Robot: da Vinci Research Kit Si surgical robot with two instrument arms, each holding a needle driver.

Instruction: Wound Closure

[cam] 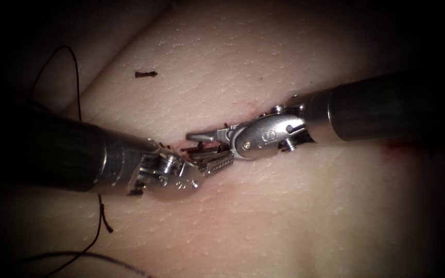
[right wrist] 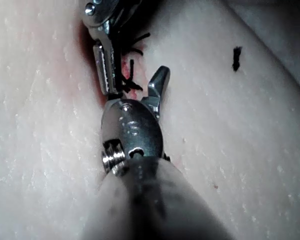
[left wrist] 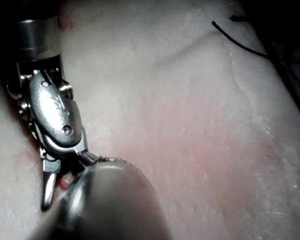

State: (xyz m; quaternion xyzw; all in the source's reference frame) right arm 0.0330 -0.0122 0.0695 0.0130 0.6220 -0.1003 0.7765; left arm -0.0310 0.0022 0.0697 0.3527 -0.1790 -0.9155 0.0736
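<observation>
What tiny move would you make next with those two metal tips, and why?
Probably I'd ease the right tool back slightly. Its jaws stand open and the left tool's are closed, holding nothing I can make out, crowded tip to tip among short thread ends on the tissue.

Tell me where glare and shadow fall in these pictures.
Endoscope view: light pools on the pale pork tissue, the edges fall dark, and glare sits on the right arm's silver steel tool. Left wrist view: glare on that tool. Its hold cannot be told.
</observation>
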